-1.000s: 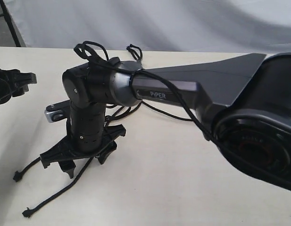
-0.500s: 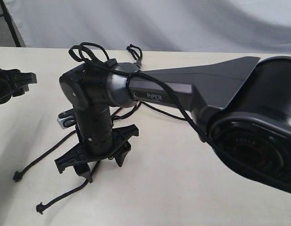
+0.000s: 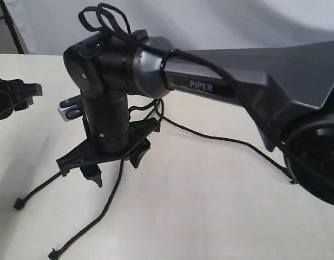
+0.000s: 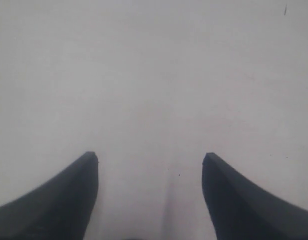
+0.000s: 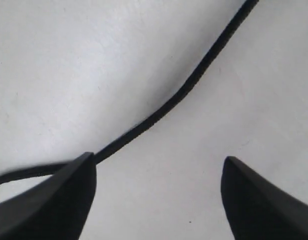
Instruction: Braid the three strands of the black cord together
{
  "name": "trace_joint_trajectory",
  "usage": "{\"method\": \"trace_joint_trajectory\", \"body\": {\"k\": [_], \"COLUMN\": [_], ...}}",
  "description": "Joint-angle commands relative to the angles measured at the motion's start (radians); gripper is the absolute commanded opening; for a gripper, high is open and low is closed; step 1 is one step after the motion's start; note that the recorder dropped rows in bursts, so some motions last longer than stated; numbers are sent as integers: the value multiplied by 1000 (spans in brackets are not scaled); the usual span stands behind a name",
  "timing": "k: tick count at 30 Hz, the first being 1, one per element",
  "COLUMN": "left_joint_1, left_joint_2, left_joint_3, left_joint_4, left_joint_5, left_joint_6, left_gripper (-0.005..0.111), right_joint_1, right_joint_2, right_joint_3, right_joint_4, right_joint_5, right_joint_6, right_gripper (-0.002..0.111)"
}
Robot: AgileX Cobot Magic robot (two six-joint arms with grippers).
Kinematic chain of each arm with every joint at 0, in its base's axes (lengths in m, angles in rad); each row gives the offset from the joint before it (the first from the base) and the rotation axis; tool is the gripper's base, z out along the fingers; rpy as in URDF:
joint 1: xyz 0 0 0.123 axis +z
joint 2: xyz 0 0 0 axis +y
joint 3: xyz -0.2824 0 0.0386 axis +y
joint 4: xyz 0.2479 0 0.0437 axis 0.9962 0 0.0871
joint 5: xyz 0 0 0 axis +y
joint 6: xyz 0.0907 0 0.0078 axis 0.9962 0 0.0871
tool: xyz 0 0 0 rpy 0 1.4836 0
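The black cord lies on the pale table [image 3: 210, 216] under my right arm. One strand [image 3: 45, 187] runs out to a small knot at the left. A second strand [image 3: 93, 219] trails toward the front edge and also ends in a knot. The third strand [image 3: 221, 138] stretches away to the right. My right gripper [image 3: 115, 170] points down over where they meet, open. In the right wrist view a strand [image 5: 183, 92] crosses the table and passes behind one fingertip [image 5: 81, 170], with nothing between the jaws of the gripper [image 5: 156, 165]. My left gripper [image 4: 150, 160] is open over bare table.
The left gripper [image 3: 26, 93] waits at the far left edge of the table. The right arm's thick body [image 3: 253, 81] and its own black cables [image 3: 104, 16] cover the upper right. A white backdrop [image 3: 221, 21] rises behind the table.
My right arm has lifted and shifted, carrying the open gripper slightly right and up. The front strand's knotted end has slid to the right. The left gripper has not moved.
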Motion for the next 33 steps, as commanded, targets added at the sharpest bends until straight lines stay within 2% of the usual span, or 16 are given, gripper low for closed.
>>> {"method": "trace_joint_trajectory", "body": {"k": [1,11,17,19,23,29,33], "left_joint_1": [2,2,2,2,-4,-86,-162], "left_joint_2": [-8,-8,-8,-8,-8,-8,-8], "left_joint_3": [4,4,10,10,10,10,10], "left_joint_4": [1,1,1,1,1,1,1], "left_joint_5": [-8,-8,-8,-8,-8,-4,37], "left_joint_6": [-2,-2,-2,-2,-2,73,134], "left_gripper": [58,58,58,58,58,58,58], "right_joint_1": [-1,-1,-3,-14,-51,-108,-156], "right_joint_2": [72,133,113,105,68,-17,-64], "right_joint_3": [-1,-1,30,61,140,230,269], "right_joint_4": [19,-70,-80,-75,-78,-115,-144], "right_joint_5": [-10,7,7,7,7,7,7], "right_joint_6": [13,12,-98,-108,-108,-113,-113], "right_gripper": [66,66,64,57,34,2,0]}}
